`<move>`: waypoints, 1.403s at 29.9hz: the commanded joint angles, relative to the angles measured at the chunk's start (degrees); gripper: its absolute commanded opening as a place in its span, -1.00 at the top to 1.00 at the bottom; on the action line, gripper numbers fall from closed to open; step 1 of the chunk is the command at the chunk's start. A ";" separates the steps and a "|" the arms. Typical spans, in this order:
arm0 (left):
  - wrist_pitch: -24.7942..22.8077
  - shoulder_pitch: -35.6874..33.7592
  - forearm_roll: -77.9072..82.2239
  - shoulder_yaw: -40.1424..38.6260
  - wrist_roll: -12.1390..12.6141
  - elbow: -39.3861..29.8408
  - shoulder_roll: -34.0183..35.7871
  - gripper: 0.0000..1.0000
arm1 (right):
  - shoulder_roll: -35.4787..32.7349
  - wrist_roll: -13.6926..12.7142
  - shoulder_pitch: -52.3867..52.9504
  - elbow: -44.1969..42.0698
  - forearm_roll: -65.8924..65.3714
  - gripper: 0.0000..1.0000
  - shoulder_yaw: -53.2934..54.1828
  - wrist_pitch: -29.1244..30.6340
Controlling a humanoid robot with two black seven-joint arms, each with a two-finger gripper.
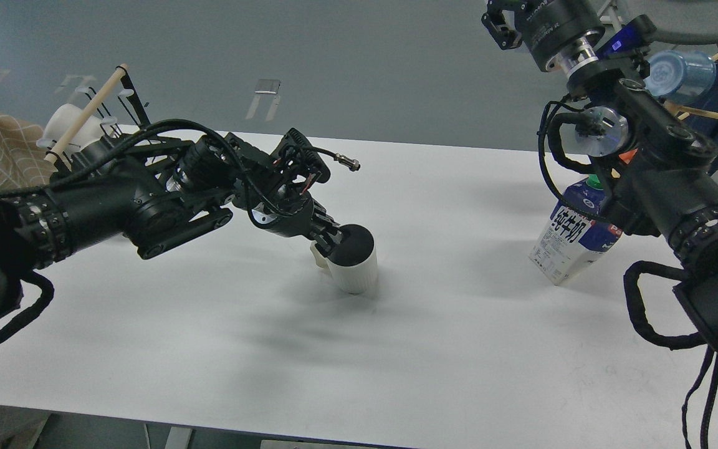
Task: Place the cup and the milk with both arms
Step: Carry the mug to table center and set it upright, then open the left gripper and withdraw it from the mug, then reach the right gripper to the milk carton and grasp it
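On the table (434, 349), the milk (574, 240) is standing well right of the cup (354, 259), partly hidden by the right arm; its gripper's state I cannot tell. The left gripper (332, 242) is grasping the cup's rim.

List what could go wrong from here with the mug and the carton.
1. The cup leans, pinched only at its rim by the left gripper; it may slip or tip over.
2. The milk is upright on the table under the right arm, so it may topple.
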 commanded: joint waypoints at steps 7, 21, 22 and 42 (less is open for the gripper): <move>-0.01 -0.58 -1.88 -0.34 -0.25 -0.15 -0.02 -0.80 | 0.00 0.00 -0.11 0.07 -0.01 -1.00 -0.02 0.00; -0.01 -14.64 -29.60 -4.19 -1.70 -1.03 7.70 -0.84 | -9.38 0.00 1.21 10.33 -1.33 -1.00 -7.29 -0.14; -0.01 -14.73 -32.62 -4.90 -1.70 -0.95 8.23 -0.85 | -10.88 0.00 1.21 11.83 -1.42 -1.00 -8.97 -0.66; 1.71 -8.05 -87.23 -9.92 -1.70 -0.94 16.76 -0.97 | -64.68 0.00 -23.03 63.34 -48.33 -1.00 -20.50 -35.27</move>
